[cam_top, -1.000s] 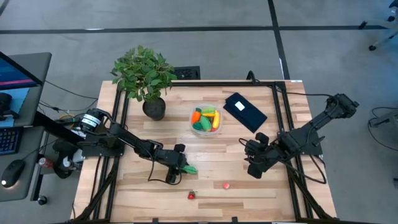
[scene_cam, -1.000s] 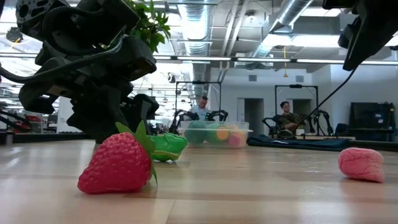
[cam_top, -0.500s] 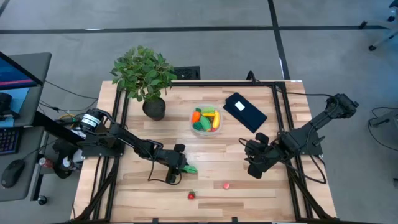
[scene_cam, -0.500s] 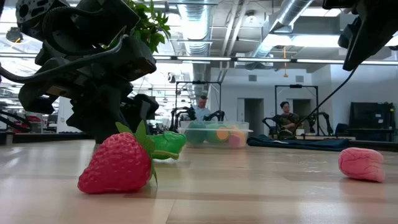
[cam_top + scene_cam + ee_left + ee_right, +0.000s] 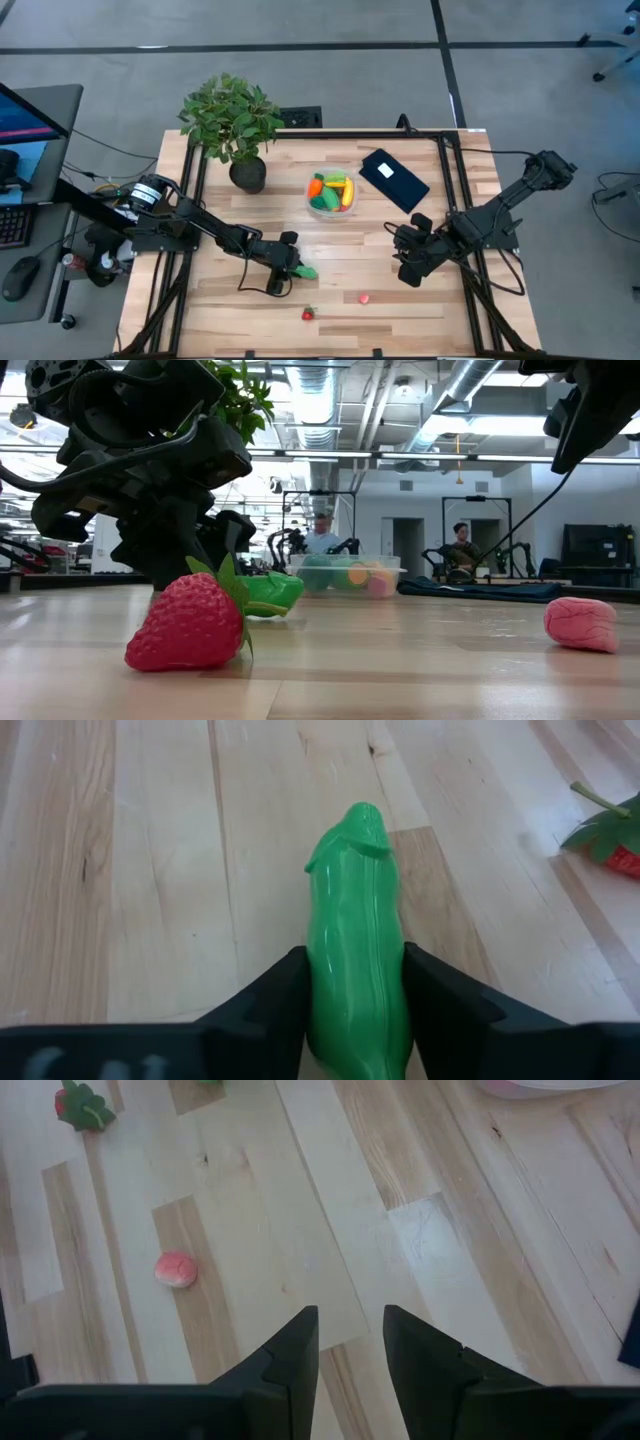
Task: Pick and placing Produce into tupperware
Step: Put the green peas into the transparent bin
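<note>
A green produce piece [image 5: 358, 920] lies on the wooden table left of centre, with my left gripper [image 5: 289, 263] shut on it. The clear round tupperware [image 5: 309, 190] stands at mid table toward the far side and holds orange, yellow and green produce. A red strawberry [image 5: 308, 314] and a small pink piece [image 5: 364, 298] lie near the table's front edge. My right gripper [image 5: 351, 1320] hangs above the table's right part, open, with nothing between its fingers. My left gripper pinches the green piece by its two long sides [image 5: 322, 982] between both fingers, at the end nearer the arm. The fingers slant down from the table's left and lie along the piece. Its free tip [image 5: 362, 820] points toward the table's right, and the piece sits low at the tabletop [image 5: 272, 593].
A leafy potted plant [image 5: 232, 120] stands at the far left, and a flat black rectangle with a white label [image 5: 394, 180] lies right of the tupperware. In the low view the strawberry [image 5: 190, 622] is close in front of the left gripper. People sit in the room beyond.
</note>
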{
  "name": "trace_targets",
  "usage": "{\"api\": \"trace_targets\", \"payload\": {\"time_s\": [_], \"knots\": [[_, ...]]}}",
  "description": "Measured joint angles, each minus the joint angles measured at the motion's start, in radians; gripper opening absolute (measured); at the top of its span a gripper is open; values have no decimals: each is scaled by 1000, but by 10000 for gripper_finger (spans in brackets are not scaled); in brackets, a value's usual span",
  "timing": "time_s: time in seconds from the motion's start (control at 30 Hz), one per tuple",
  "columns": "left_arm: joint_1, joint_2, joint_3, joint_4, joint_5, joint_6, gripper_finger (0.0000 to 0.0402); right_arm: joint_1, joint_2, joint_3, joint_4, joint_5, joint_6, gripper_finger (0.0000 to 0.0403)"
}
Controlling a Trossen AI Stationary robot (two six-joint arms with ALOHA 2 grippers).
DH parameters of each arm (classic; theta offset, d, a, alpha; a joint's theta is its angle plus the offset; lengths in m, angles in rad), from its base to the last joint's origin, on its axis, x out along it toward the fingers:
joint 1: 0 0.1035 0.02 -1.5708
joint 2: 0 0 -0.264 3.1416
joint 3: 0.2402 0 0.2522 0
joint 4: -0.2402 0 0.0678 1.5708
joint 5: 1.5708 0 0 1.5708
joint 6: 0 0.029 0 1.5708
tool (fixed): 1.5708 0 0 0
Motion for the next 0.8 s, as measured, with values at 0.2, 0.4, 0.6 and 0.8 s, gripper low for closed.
{"api": "trace_targets", "payload": {"time_s": [0.2,0.4,0.6,0.8], "knots": [[0,0,0,0,0,-1,134,0,0,0,0,0,0,108],[0,0,0,0,-10,-9,138,0,0,0,0,0,0,108],[0,0,0,0,-19,-18,135,0,0,0,0,0,0,108],[1,1,0,49,-65,-61,135,0,0,0,0,0,0,108]]}}
